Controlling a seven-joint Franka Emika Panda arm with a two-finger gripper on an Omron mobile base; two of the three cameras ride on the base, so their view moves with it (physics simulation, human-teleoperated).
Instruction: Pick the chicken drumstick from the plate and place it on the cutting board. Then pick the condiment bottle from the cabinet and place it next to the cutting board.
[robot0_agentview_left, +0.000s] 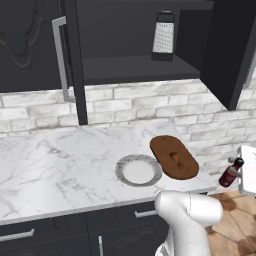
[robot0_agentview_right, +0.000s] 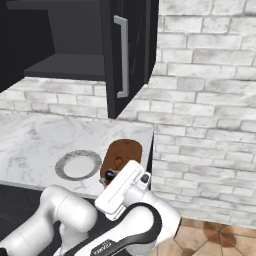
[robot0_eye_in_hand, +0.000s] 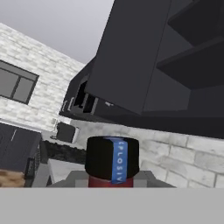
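The chicken drumstick (robot0_agentview_left: 176, 158) lies on the oval brown cutting board (robot0_agentview_left: 173, 156) (robot0_agentview_right: 122, 152). The round grey-rimmed plate (robot0_agentview_left: 138, 170) (robot0_agentview_right: 78, 165) beside it holds nothing. My gripper (robot0_agentview_left: 238, 169) (robot0_agentview_right: 112, 177) is shut on the condiment bottle (robot0_agentview_left: 230, 173), which hangs tilted in the air just right of the board's near end, by the counter's right edge. In the hand view the bottle's black cap (robot0_eye_in_hand: 111, 158) sits close up between the fingers. The cabinet (robot0_agentview_left: 135, 45) stands open above the counter.
A metal box grater (robot0_agentview_left: 163, 34) stands on the cabinet shelf. The open cabinet doors (robot0_agentview_left: 227, 50) (robot0_agentview_right: 127, 55) jut out over the counter, each with a silver bar handle (robot0_agentview_right: 121, 57). The marble counter (robot0_agentview_left: 60, 160) ends just right of the board, with a tiled floor (robot0_agentview_left: 235, 225) below.
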